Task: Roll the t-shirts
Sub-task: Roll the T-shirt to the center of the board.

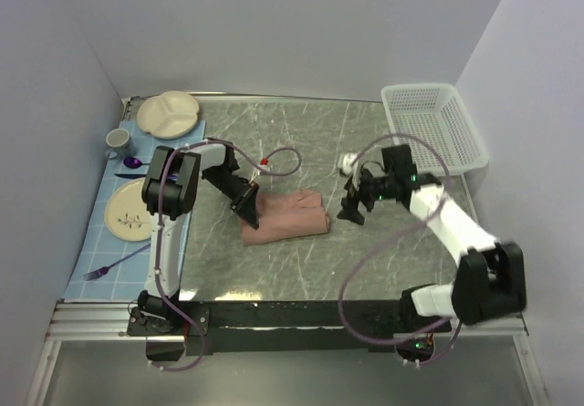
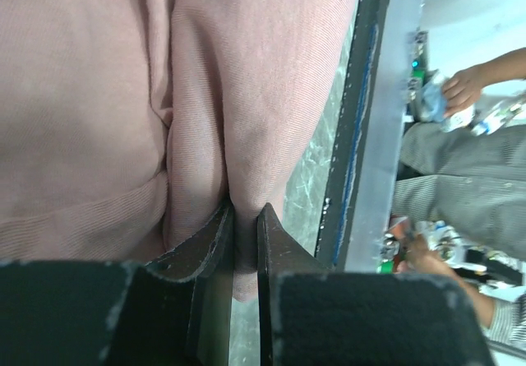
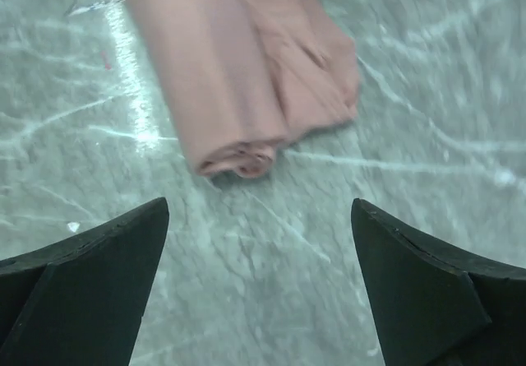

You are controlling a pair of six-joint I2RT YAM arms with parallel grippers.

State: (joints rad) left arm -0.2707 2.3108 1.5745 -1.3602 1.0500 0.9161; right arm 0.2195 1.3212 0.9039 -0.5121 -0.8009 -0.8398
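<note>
Left jaws pinch the t-shirt [image 2: 246, 94] (print hidden); right jaws stand wide, clear of it.

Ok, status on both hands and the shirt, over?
Left hand shut on a fold of the t-shirt. Right hand open, just short of its rolled end. Nothing in between.
</note>
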